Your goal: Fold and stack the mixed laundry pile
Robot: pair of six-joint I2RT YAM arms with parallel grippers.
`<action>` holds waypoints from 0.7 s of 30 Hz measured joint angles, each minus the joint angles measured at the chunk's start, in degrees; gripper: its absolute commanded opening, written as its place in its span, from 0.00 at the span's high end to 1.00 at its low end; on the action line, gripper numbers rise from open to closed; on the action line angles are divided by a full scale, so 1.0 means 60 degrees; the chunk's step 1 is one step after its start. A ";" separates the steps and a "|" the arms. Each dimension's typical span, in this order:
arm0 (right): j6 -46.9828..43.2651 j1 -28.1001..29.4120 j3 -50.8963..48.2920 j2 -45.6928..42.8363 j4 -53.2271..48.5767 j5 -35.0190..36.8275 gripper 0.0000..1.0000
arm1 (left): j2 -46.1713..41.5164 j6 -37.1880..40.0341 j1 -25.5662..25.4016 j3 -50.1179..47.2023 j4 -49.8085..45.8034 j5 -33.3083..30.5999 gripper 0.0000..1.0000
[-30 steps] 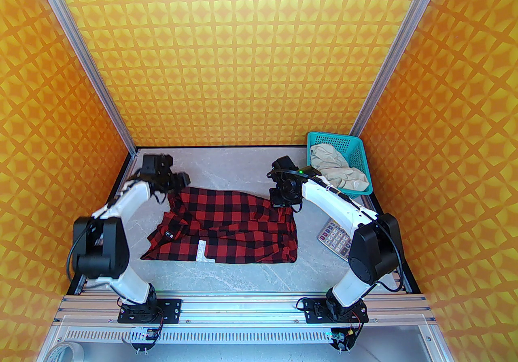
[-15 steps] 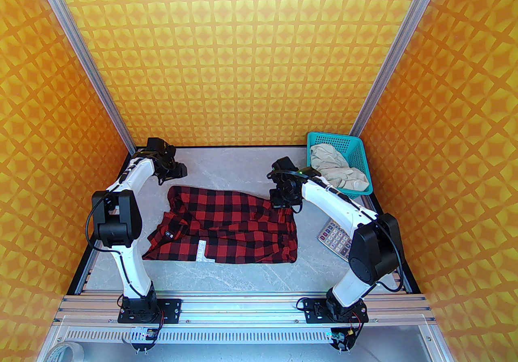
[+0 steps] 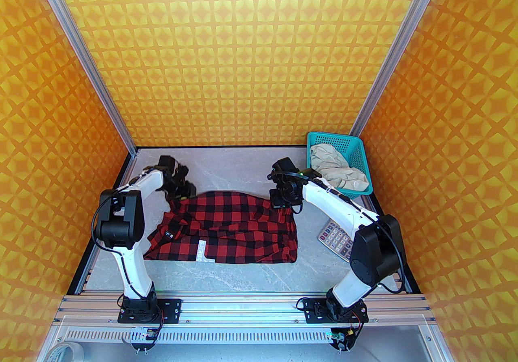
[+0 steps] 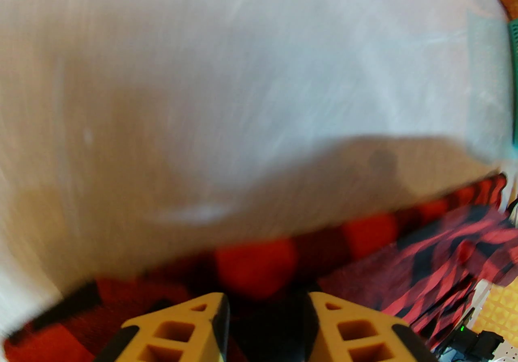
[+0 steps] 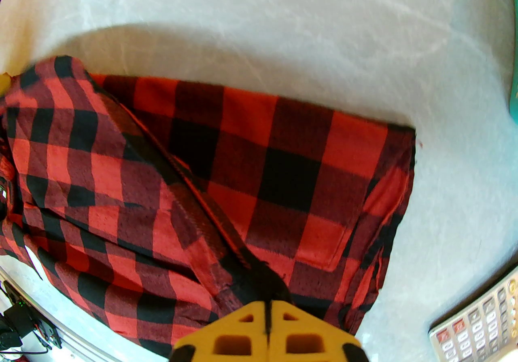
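Red-and-black buffalo-check shirt [image 3: 230, 227] is lying spread across the middle of the grey marbled counter [image 3: 243, 275], partly folded over itself, with a white lettered strip showing near its front edge. The right fingers [image 3: 280, 203] are resting on the shirt's far right corner. In the right wrist view they are pressing flat together with no gap between them, and a dark ridge of the checked cloth is running up into their tips, so they are pinching the shirt. The left fingers [image 3: 184, 191] are sitting at the shirt's far left corner. In the blurred left wrist view they are standing clearly apart, with checked cloth lying beneath and between them; whether they are touching it cannot be told. Cream garment [image 3: 338, 170] is lying crumpled inside the teal perforated basket [image 3: 332, 136] at the far right corner of the counter, well apart from the shirt. Grey calculator [image 3: 335, 237] is lying flat on the counter just right of the shirt, beside the right arm.
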 measured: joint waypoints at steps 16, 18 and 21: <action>-0.7038 -0.0007 0.0266 -0.2076 0.5679 -0.2626 1.00 | -0.0962 -0.0248 0.0433 -0.0120 0.0342 0.0076 0.63; -0.7905 0.0000 0.0266 -0.2051 0.5916 -0.3195 1.00 | -0.1013 -0.0248 0.0481 -0.0215 0.0379 0.0080 0.64; -0.9337 0.0000 0.0237 -0.2076 0.5978 -0.3748 1.00 | -0.1239 -0.0248 0.0597 -0.0492 0.0401 0.0102 0.64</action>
